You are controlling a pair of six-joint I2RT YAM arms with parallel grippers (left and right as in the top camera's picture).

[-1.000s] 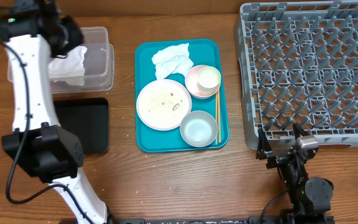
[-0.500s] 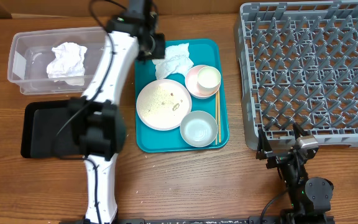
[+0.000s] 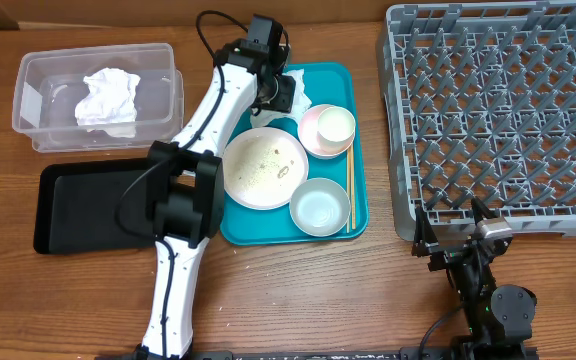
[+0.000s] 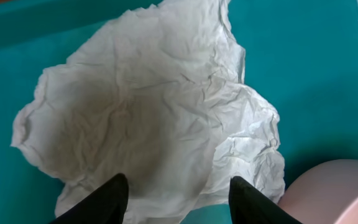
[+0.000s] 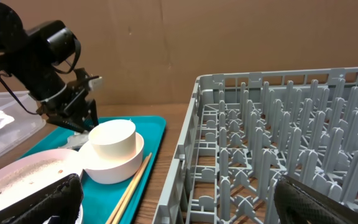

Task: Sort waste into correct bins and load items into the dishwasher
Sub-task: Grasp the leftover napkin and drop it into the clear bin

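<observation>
A crumpled white napkin [image 4: 160, 106] lies on the teal tray [image 4: 303, 56]. My left gripper [image 4: 179, 198] hovers just above it, open, with one black fingertip at each side of its near edge. From overhead the left gripper [image 3: 282, 92] hides most of that napkin. Another crumpled napkin [image 3: 108, 96] lies in the clear tub [image 3: 38, 120]; the black tray [image 3: 88, 210] sits in front of it. Rice-like scraps [image 3: 268, 166] dot the plate [image 3: 243, 185]. A white cup [image 3: 335, 124] sits in the pink bowl [image 3: 311, 140], near the whitish-blue bowl [image 3: 319, 207]. My right gripper [image 5: 179, 205] is open, empty, beside the dish rack [image 3: 498, 110].
Chopsticks [image 3: 349, 190] lie along the right edge of the teal serving tray [image 3: 238, 225]. My left arm [image 3: 203, 140] reaches over the tray's left rim and part of the black tray. Bare wooden table [image 3: 298, 290] runs along the front.
My left arm swung right from the clear tub to the teal tray, leaving a napkin in the tub. Its jaws have spread wider. The right arm has not moved.
</observation>
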